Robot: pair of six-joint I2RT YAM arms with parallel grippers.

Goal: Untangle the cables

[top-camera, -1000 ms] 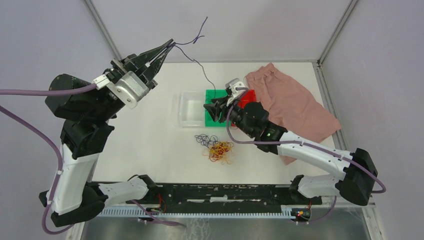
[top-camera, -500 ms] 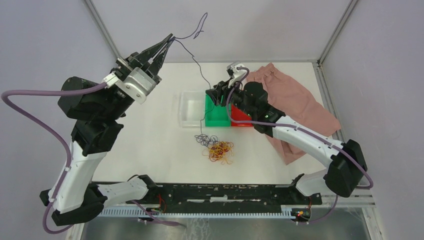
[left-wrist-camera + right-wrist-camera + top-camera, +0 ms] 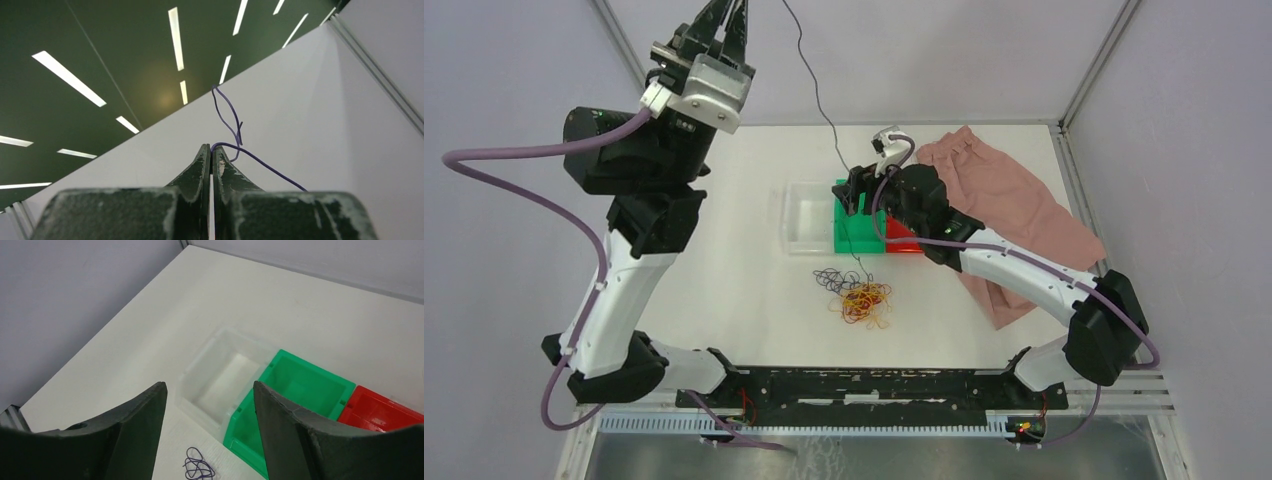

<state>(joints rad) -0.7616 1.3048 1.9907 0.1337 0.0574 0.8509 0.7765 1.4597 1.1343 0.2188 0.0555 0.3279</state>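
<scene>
Three bins: clear bin [image 3: 809, 215], green bin [image 3: 854, 236], red bin [image 3: 905, 236]. One pink garment [image 3: 1014, 200]. One tangled heap of cables [image 3: 862, 298]; one separate purple cable [image 3: 820, 100].

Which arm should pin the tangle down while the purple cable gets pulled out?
Right. The right gripper is open and empty, well above the green bin, closer to the tangle than the left one. The left gripper is shut on the purple cable, high up and far from the pile.

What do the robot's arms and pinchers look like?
The left arm and right arm have white shells and chunky black joints, with a thick lilac cable looping along each. The left gripper and right gripper each have two dark, pointed fingers with scuffed, pale-speckled surfaces.
</scene>
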